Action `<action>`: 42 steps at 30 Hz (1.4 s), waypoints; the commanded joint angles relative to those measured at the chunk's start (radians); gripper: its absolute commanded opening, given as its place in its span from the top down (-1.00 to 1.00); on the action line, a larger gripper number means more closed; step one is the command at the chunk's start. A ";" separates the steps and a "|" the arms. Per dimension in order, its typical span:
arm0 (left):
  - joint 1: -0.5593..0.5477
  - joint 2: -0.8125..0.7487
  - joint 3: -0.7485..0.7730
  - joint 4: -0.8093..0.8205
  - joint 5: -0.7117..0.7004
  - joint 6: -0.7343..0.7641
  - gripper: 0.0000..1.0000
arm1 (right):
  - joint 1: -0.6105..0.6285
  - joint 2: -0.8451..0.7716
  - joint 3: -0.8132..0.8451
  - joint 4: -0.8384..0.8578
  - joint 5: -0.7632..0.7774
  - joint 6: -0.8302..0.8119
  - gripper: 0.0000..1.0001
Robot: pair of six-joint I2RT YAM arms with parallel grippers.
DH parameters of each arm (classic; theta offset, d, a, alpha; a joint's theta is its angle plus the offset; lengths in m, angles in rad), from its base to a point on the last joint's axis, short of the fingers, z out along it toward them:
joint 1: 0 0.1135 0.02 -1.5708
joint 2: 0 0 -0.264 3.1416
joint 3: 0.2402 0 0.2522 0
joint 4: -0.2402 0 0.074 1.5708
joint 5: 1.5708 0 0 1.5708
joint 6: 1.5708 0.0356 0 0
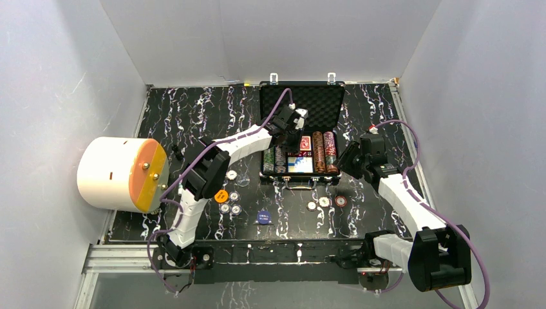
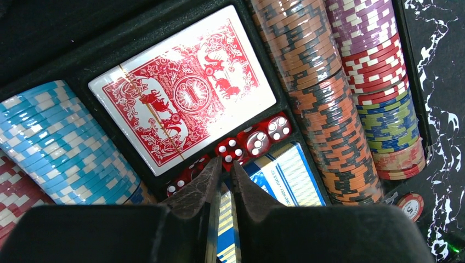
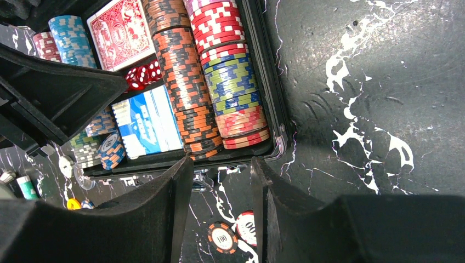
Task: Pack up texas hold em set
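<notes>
Black foam lines the open briefcase [image 1: 322, 103], which is set at the far edge of the counter [image 1: 193, 116], about midway along it. The left gripper [image 2: 226, 164] is held inside the case. Its fingers are drawn almost together with nothing seen between them, and the tips are just above the row of red dice [image 2: 255, 141]. That row is lodged between the red card deck [image 2: 183, 93] and the blue card box [image 2: 285, 172].

The step in hand is judged to be the seating of the dice in their slot. Any die found standing proud is best pressed down lightly with the closed tips. The gripper should then be lifted straight up, so that no die is dragged out and the deck is not scuffed.

The right gripper [image 3: 221, 161] is parted and empty, just off the case's near right corner, over the loose chips [image 3: 222, 236] lying there. These are best taken one at a time by the rim. More chips and an orange button [image 1: 221, 194] are seen off the near left corner, so the task is judged unfinished.
</notes>
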 commanded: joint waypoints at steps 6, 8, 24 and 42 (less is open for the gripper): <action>-0.003 0.008 0.073 -0.031 0.016 0.046 0.70 | -0.001 -0.010 -0.001 0.044 -0.004 -0.014 -0.01; -0.002 -0.010 0.077 -0.031 0.003 0.075 0.62 | -0.001 -0.013 0.000 0.044 -0.007 -0.015 -0.01; -0.002 -0.041 0.117 -0.105 0.269 0.495 -0.17 | -0.001 -0.030 -0.017 0.041 -0.006 -0.038 -0.05; -0.001 0.074 0.232 -0.208 0.329 0.580 0.12 | -0.001 -0.016 -0.015 0.036 -0.006 -0.048 -0.06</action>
